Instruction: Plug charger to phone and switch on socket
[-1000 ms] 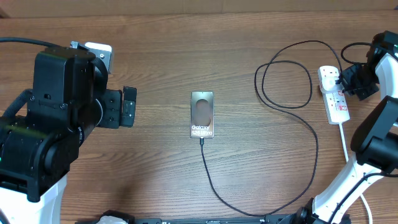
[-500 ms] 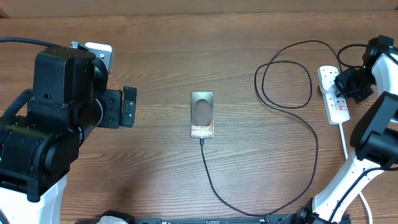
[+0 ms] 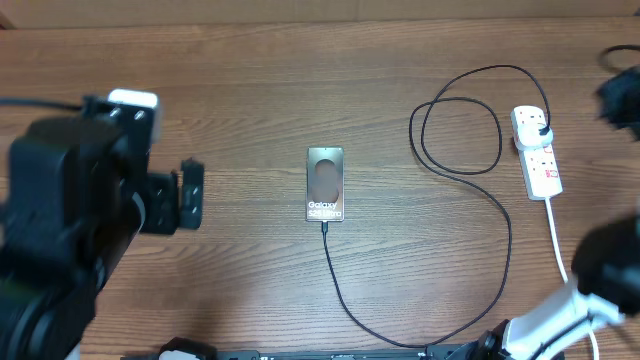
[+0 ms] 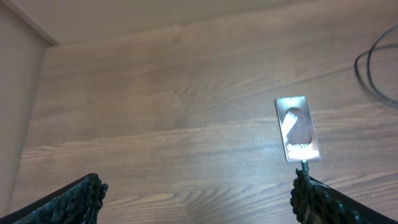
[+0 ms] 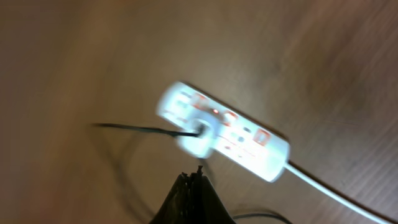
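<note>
The phone (image 3: 325,184) lies flat mid-table, "Galaxy" lettering at its near end; it also shows in the left wrist view (image 4: 298,129). The charger cable (image 3: 505,225) runs from the phone's near end, loops right and ends in a plug (image 3: 538,124) seated in the socket (image 3: 538,152). In the blurred right wrist view the socket (image 5: 249,137) shows red switch marks and the cable (image 5: 134,129) leading left. My left gripper (image 4: 199,198) is open and empty, well left of the phone (image 3: 188,195). My right gripper (image 5: 198,177) is shut and empty, above and clear of the socket.
The socket's white cord (image 3: 556,235) runs toward the near right edge, beside the right arm's base (image 3: 560,310). A wall edge (image 4: 25,81) borders the table's left side. The right arm is a dark blur at the far right (image 3: 622,95).
My right gripper has pulled up and away from the socket toward the right edge. My left arm has drawn back to the left. Phone, cable and socket have not moved.
</note>
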Robot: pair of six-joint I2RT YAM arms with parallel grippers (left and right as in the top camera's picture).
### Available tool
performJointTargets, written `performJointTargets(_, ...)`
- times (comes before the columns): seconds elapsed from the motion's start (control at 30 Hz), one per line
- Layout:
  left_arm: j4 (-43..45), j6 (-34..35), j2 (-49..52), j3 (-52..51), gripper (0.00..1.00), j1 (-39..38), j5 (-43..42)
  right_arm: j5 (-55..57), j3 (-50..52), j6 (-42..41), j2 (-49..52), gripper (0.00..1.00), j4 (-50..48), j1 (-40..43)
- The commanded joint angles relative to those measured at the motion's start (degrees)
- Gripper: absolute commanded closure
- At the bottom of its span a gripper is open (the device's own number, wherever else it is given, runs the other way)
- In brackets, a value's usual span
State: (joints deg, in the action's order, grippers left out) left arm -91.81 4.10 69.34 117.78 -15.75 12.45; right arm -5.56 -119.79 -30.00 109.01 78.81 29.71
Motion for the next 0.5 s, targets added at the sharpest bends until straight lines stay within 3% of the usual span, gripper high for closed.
performJointTargets(0.0, -0.1, -0.2, -3.7, 0.0, 0.00, 0.3, -0.1, -15.2, -5.2, -0.2, -12.3, 0.96, -2.2, 3.3)
performJointTargets(0.17, -0.1, -0.2, -8.5, 0.0, 0.00, 4.6, -0.1, -33.0, -6.5, -0.2, -23.6, 0.96, -13.9, 7.8)
performJointTargets(0.33, -0.1, -0.3, -15.1, 0.0, 0.00, 12.9, 0.0, -35.1, -6.5, -0.2, -32.7, 0.96, -24.5, 8.0)
performJointTargets(0.47, -0.1, -0.2, -21.2, 0.0, 0.00, 17.5, 0.0, -35.0, -6.4, -0.1, -37.6, 0.96, -25.6, 8.0)
